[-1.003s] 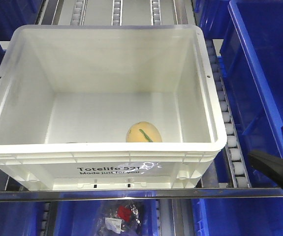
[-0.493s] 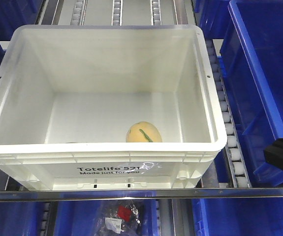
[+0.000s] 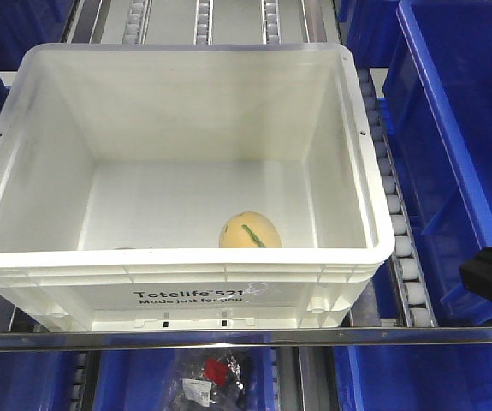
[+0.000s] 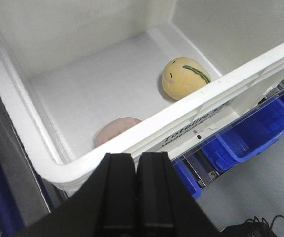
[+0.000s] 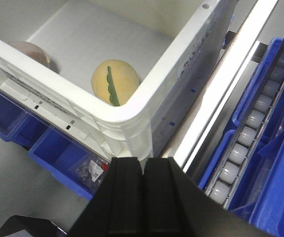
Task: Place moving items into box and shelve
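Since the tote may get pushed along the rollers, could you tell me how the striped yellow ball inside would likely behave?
The ball looks round and lies loose on the smooth tote floor, so it would probably roll. Its plush-looking surface suggests it is light and soft.

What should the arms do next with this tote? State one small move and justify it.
Probably bring both shut grippers, left and right, up to the white tote's front wall to push it back along the roller rack: both fruits, yellow and pink, already lie inside.
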Robot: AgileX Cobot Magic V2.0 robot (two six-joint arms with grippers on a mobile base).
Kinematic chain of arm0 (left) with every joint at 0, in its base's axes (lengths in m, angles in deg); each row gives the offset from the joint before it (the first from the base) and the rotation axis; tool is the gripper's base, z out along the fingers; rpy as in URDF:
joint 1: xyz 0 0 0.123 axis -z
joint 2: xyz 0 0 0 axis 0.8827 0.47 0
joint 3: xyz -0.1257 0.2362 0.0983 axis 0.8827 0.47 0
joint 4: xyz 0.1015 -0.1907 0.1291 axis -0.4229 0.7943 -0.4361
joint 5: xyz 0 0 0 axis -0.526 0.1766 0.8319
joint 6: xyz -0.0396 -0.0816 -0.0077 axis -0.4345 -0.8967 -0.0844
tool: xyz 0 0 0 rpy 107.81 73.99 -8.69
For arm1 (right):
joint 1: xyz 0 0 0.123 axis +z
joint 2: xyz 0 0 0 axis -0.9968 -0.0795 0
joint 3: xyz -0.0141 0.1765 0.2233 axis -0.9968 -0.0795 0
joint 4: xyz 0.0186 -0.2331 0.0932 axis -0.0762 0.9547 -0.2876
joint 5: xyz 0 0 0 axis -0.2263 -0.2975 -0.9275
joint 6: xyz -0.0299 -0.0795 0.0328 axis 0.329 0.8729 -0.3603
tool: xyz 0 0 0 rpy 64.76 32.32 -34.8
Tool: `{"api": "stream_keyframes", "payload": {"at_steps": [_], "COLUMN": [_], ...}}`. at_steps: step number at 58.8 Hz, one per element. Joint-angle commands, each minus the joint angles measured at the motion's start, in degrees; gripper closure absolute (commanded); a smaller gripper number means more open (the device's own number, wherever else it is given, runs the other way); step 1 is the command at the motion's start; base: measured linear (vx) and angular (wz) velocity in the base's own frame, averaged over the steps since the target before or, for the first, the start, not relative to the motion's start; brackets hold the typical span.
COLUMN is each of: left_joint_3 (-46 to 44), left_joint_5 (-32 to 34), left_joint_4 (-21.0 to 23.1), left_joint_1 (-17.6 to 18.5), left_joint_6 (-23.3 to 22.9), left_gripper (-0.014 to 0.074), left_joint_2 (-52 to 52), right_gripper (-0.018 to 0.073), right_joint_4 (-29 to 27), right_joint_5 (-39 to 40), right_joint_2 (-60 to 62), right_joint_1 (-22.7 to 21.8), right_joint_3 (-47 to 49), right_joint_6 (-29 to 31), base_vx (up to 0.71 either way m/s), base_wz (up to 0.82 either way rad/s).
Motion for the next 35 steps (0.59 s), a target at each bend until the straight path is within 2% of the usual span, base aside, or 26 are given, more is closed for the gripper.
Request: {"api": "stream_keyframes", "payload": {"at_steps": [1,7,15,22,27,35], "left_joint_3": [-1.35,1.62,11.83,22.69,28.72,35.32], "left_joint_5": [4.76,11.67,28.42,40.51,46.33,50.89], "left_joint_4": [0.19,-0.10,-1.13,-1.05,-1.05,-1.48], "left_joint_1": [-1.97,-8.57,-17.42,-23.46,-25.39,-25.81], "left_joint_6": [0.79,1.29,1.30,1.07,1.07,1.12], "left_gripper": [0.0619,0.0619,0.0619,0.0619,0.0619,0.0619], "left_joint_2": [-0.97,-3.99,-10.79,-16.93,-20.14,-22.59], "right_gripper": [0.0575,0.0575,0.0575,0.0575,0.0575,0.0575], "right_joint_4": [0.07,0.21,0.26,0.26,0.26,0.26], "right_joint_5": [3.41,3.47,3.47,3.47,3.47,3.47], "right_joint_2": [-0.21,-0.21,-0.21,-0.21,-0.21,-0.21], "right_joint_1": [-0.05,-0.05,-0.05,-0.05,-0.05,-0.05], "right_joint_3": [1.38,1.38,1.38,1.38,1.38,1.38], "right_joint_6": [0.35,0.35,0.35,0.35,0.35,0.35], "base_vx": [0.00,0.00,0.00,0.00,0.00,0.00], "base_wz": [0.00,0.00,0.00,0.00,0.00,0.00]}}
